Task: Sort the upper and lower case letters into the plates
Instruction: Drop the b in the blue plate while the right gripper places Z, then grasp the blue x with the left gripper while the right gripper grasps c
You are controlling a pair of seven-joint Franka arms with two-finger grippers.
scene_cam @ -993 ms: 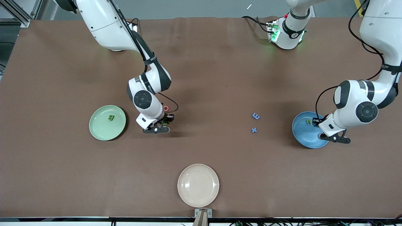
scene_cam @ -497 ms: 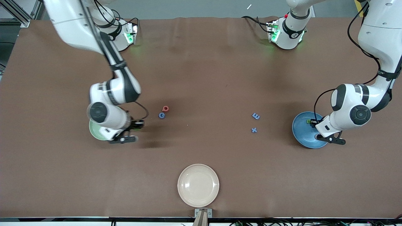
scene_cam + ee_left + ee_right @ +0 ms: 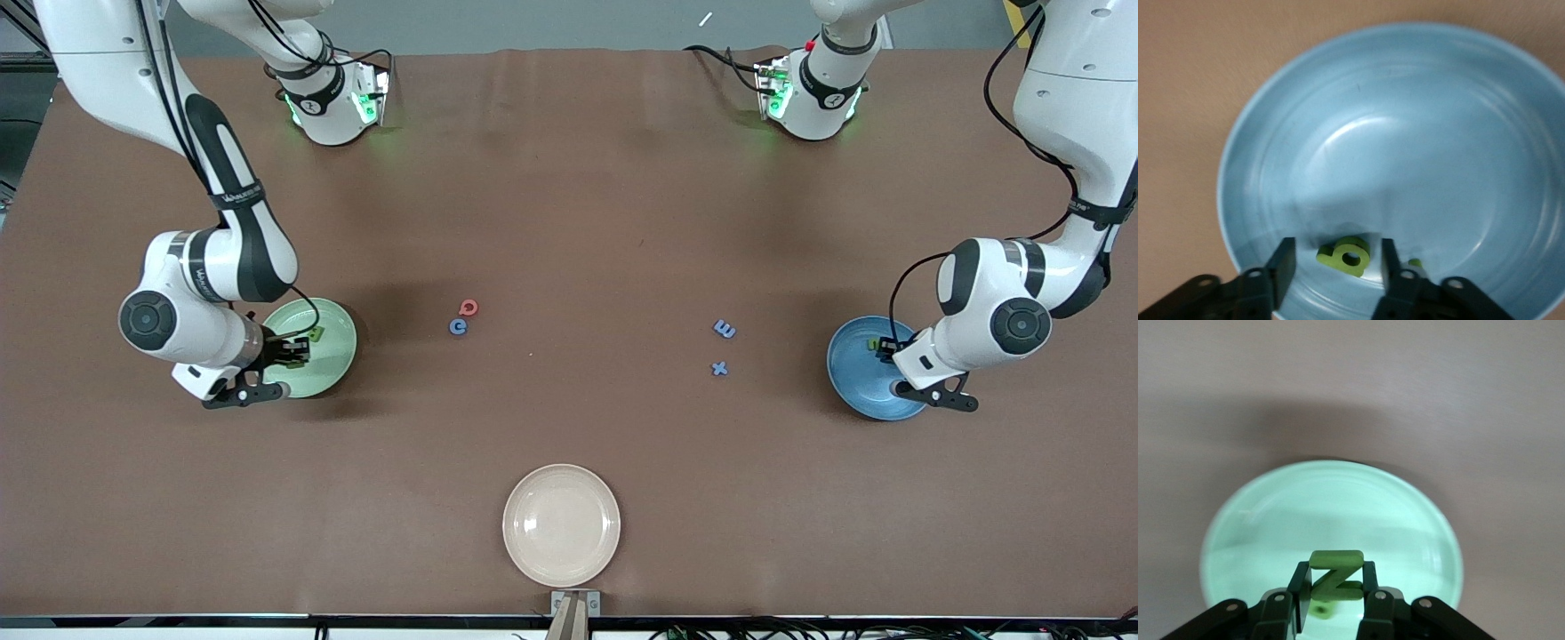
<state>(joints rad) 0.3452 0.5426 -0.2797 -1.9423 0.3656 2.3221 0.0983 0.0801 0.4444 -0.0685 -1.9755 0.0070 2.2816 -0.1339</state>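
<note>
Plates come first: the mint green plate (image 3: pixel 333 342) sits toward the right arm's end, the blue plate (image 3: pixel 858 373) toward the left arm's end. The cream plate (image 3: pixel 561 524) lies nearest the front camera. The right gripper (image 3: pixel 1333 590) hangs over the mint plate, pinching a green N (image 3: pixel 1335 577). The left gripper (image 3: pixel 1335 263) is over the blue plate, fingers apart, with a small green letter (image 3: pixel 1345 255) lying loose between them. A red letter (image 3: pixel 468 308), close to a blue one (image 3: pixel 458 327), and two more blue letters (image 3: pixel 724 329) lie on the table between the plates.

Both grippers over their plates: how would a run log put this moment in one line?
left gripper: open over round blue plate, small green letter in plate | right gripper: grips green N over mint plate
</note>
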